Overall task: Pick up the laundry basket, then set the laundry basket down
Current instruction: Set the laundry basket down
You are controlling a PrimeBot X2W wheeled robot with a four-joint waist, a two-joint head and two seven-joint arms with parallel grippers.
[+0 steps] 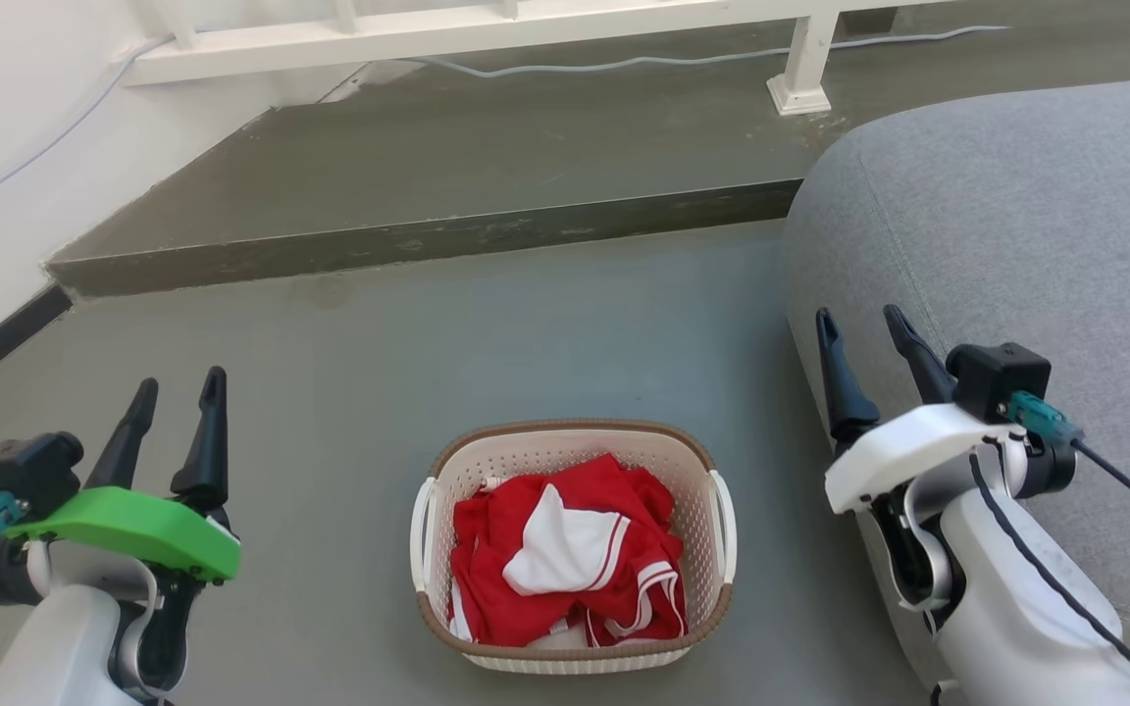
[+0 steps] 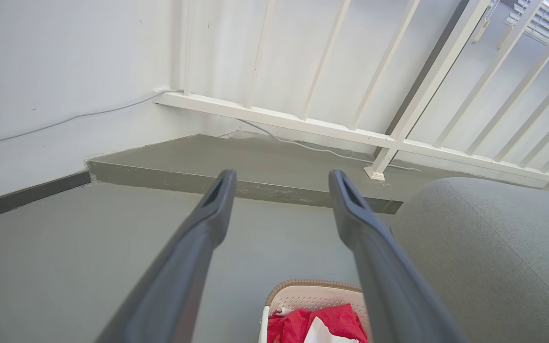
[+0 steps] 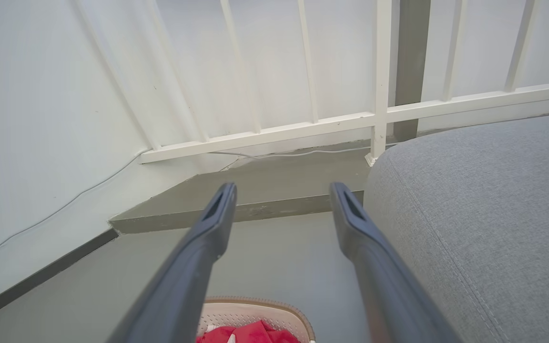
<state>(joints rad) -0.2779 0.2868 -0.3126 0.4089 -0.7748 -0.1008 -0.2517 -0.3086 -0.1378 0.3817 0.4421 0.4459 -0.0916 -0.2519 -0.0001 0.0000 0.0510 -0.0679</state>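
Here's the small rounded-rectangular cream plastic laundry basket (image 1: pixel 575 662) with perforated walls, a brown woven-look rim and white side handles. It sits flat on the smooth grey floor (image 1: pixel 379 373), low in the middle of the head view, right between the 2 arms. Inside it lies a crumpled red and white garment (image 1: pixel 565 549), heaped up to about rim height.

Over on the left side, the left gripper (image 1: pixel 180 382) with its bright green cover hovers beside the basket and well apart from it. Its 2 long dark fingers point up the view and its jaws are spread, with nothing between them. The left wrist view confirms it: the left gripper (image 2: pixel 281 176) gapes wide over bare floor, and the basket's (image 2: pixel 303 297) far end peeks in at the bottom edge.

On the right, the white-shelled right gripper (image 1: pixel 859 316) is also clear of the basket. Its jaws are released and empty, and it sits just in front of the rounded grey fabric sofa (image 1: pixel 1016 226). From its own wrist view, the right gripper (image 3: pixel 282 186) shows parted fingers, with the basket's (image 3: pixel 255 312) brown rim low between them.

Behind it all runs a raised grey step (image 1: pixel 428 186), topped by a white railing (image 1: pixel 487 29) with a pale cable (image 1: pixel 624 64) trailing along it.
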